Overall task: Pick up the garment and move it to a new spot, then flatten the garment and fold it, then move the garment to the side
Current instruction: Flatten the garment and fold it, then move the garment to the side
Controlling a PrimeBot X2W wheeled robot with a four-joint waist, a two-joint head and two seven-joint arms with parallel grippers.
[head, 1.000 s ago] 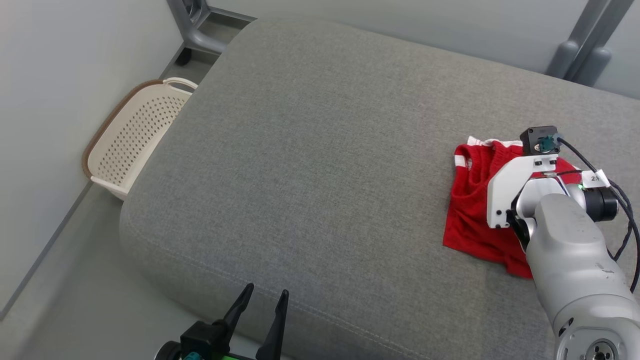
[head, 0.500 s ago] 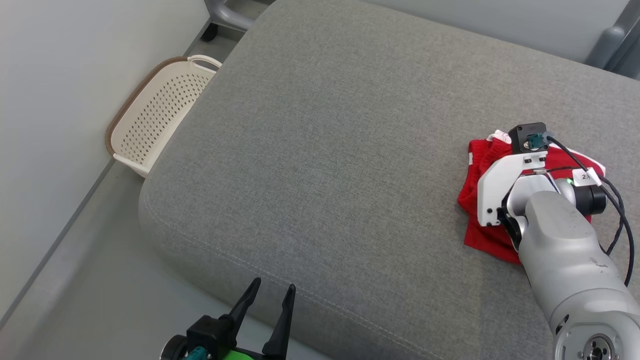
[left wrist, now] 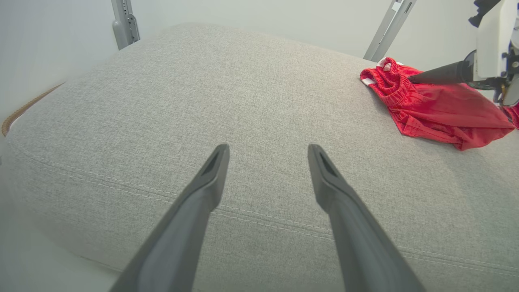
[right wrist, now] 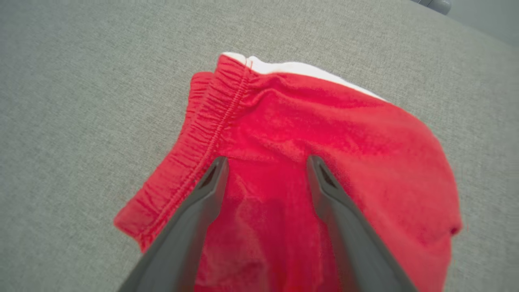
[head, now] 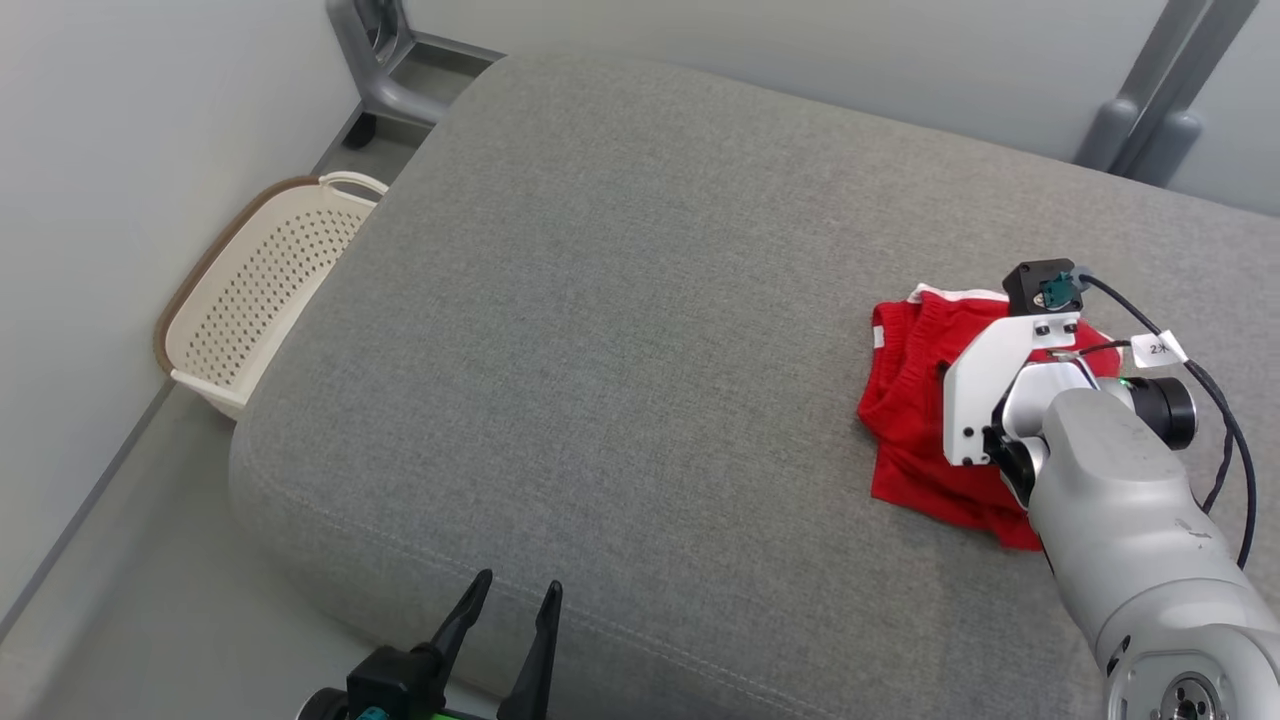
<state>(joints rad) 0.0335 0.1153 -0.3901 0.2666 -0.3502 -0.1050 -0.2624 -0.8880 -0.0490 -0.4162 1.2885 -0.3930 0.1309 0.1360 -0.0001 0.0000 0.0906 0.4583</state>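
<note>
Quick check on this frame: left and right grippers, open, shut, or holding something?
Left gripper: open, holding nothing.
Right gripper: open, spread over the red garment, not clamped on it.

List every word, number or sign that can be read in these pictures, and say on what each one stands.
"2X": on the small white tag beside the right arm; whether more follows is too small to tell.
No writing can be seen on the red garment, the basket or the grey cushion.
</note>
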